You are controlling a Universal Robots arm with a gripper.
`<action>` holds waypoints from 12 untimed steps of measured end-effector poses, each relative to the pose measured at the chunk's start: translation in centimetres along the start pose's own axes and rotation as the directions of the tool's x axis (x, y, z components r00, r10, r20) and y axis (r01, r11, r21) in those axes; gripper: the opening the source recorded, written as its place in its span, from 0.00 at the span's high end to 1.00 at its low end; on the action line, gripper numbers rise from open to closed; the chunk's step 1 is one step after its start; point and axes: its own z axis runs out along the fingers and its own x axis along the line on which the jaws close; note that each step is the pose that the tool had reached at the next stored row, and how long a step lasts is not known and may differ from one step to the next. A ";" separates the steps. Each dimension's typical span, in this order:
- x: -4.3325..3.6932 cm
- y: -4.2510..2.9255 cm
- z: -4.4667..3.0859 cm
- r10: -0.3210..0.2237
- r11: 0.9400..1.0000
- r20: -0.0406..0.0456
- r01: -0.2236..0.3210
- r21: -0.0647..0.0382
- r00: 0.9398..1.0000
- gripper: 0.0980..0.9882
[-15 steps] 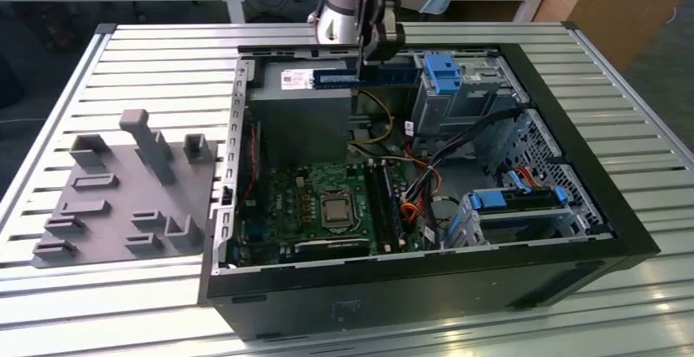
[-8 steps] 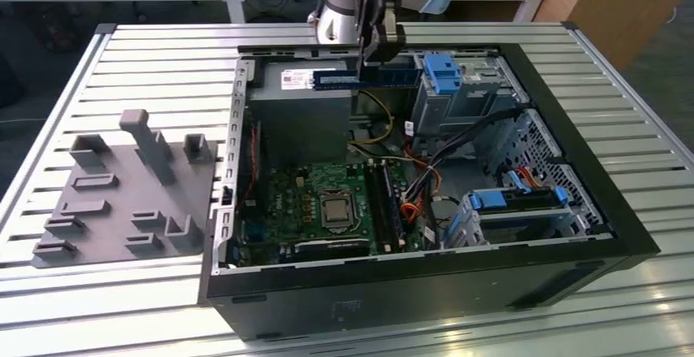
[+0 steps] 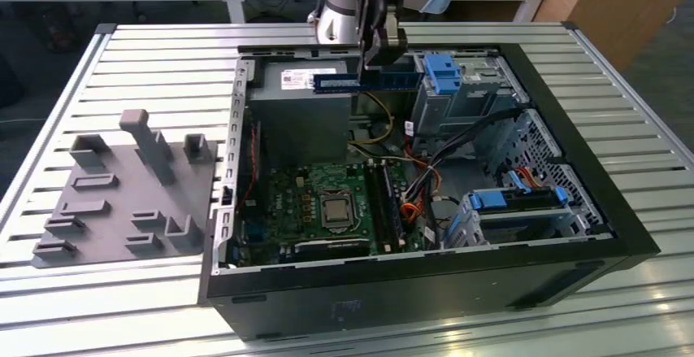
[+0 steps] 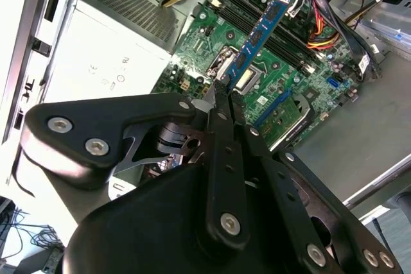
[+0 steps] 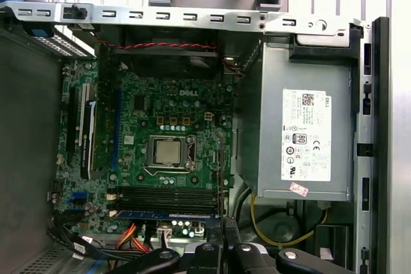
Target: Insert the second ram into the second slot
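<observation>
My gripper (image 3: 379,66) hangs over the back of the open computer case (image 3: 607,211), shut on the second ram (image 3: 363,81), a long thin blue strip held level above the power supply. In the second wrist view the fingertips (image 4: 218,94) pinch the middle of the ram (image 4: 260,33), which reaches out over the motherboard. In the first wrist view the ram (image 5: 167,213) shows edge-on beside the dark memory slots (image 5: 164,197), with the gripper (image 5: 226,228) at its middle. The slots (image 3: 385,202) lie on the green motherboard (image 3: 314,202), well below the strip.
A grey power supply (image 3: 304,125) fills the case's back corner. Drive cages with light-blue clips (image 3: 444,72) and bundles of cables (image 3: 418,198) crowd the exterior view's right side. A grey fixture plate (image 3: 119,202) with upright posts lies on the slatted table at the left.
</observation>
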 end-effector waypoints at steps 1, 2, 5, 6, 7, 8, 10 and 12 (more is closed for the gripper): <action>0.01 0.00 0.00 0.000 1.000 0.000 0.000 0.000 1.000 0.96; 0.03 0.00 0.00 0.000 1.000 0.000 0.000 0.000 1.000 0.96; 0.10 0.00 0.00 0.000 1.000 0.000 0.000 0.000 1.000 0.96; 0.13 0.00 0.00 0.000 1.000 0.000 0.000 0.000 1.000 0.96; 0.16 0.00 0.00 0.000 1.000 0.000 0.000 0.000 1.000 0.96; 0.19 0.00 0.00 0.000 1.000 0.000 0.000 0.000 1.000 0.96; 0.25 0.01 0.00 0.000 1.000 0.000 0.000 0.000 1.000 0.96; 0.31 0.01 -0.01 0.000 1.000 -0.001 0.000 0.000 1.000 0.96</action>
